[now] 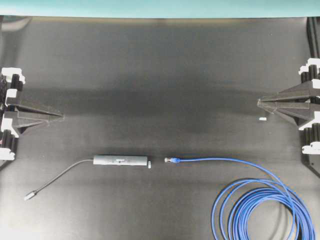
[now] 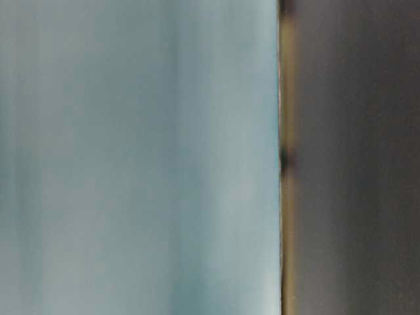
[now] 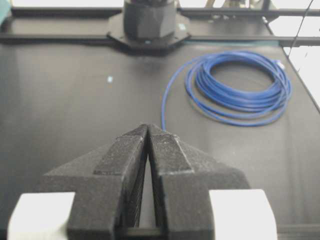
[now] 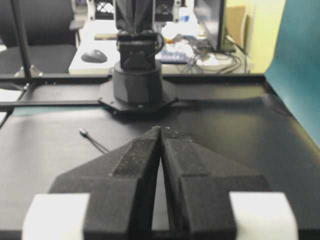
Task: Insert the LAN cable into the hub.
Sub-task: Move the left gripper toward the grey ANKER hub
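Note:
The hub [image 1: 121,160], a slim light-grey bar, lies on the black table [image 1: 160,75] left of centre; its thin grey cord curves down-left to a small silver plug [image 1: 30,195]. The bright-blue LAN cable [image 1: 225,160] runs right from its plug [image 1: 171,160], which lies a short gap right of the hub, into a loose coil [image 1: 265,210] at the lower right. My left gripper [image 1: 61,115] rests shut at the left edge, my right gripper [image 1: 259,103] shut at the right edge; both hold nothing. The left wrist view shows its gripper [image 3: 148,128] and the coil [image 3: 235,87]; the right wrist view shows its gripper [image 4: 160,130] and the silver plug [image 4: 82,132].
A small white fleck [image 1: 261,119] lies on the mat near my right gripper. The opposite arm's base [image 3: 149,22] stands at the far table edge in each wrist view. The table-level view is a blur of teal and dark grey.

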